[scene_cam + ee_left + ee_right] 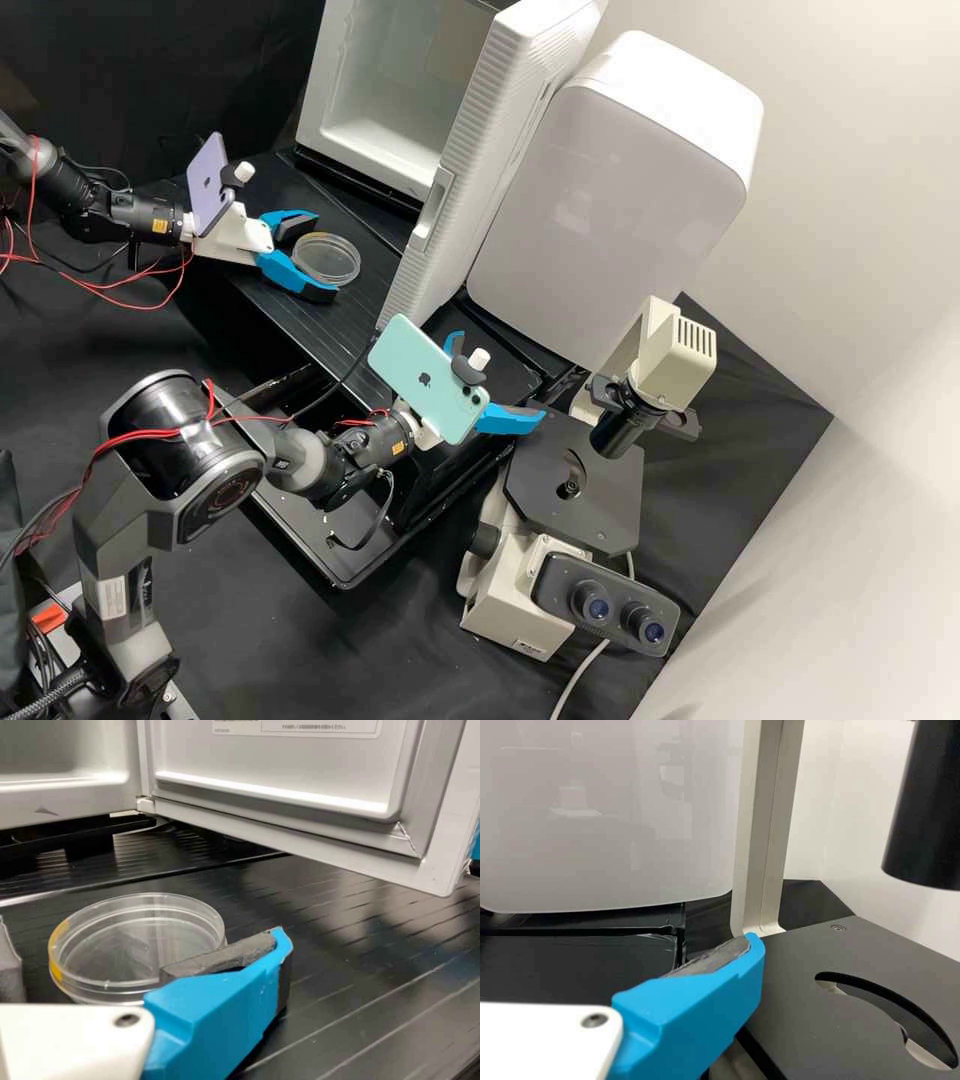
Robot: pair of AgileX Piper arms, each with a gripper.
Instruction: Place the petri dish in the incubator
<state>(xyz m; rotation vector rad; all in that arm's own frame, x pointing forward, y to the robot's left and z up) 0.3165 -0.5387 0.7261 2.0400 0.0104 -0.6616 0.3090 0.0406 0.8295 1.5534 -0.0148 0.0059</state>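
On the black ribbed tray (345,320) in front of the white incubator (385,90), the clear petri dish (328,258) lies flat with its lid on. I see it well apart from the chamber opening, out on the tray. The incubator door (480,150) stands open, and its lower edge hangs above the tray just past the dish.

My left gripper (320,256) sits low at the dish with its blue fingers spread wide, one on each side of the rim. In the left wrist view the dish (135,945) rests between one blue finger (225,1009) and the grey pad of the other at the frame's edge. I cannot tell whether either pad touches the rim.

My right gripper (498,385) hangs nearer to me, beside a white rounded box (620,190) and the black stage (570,480) of a microscope (560,590). Its fingers are also apart and hold nothing. In the right wrist view one blue finger (697,1012) lies just beside the stage, with the microscope's dark lens barrel (926,810) above.
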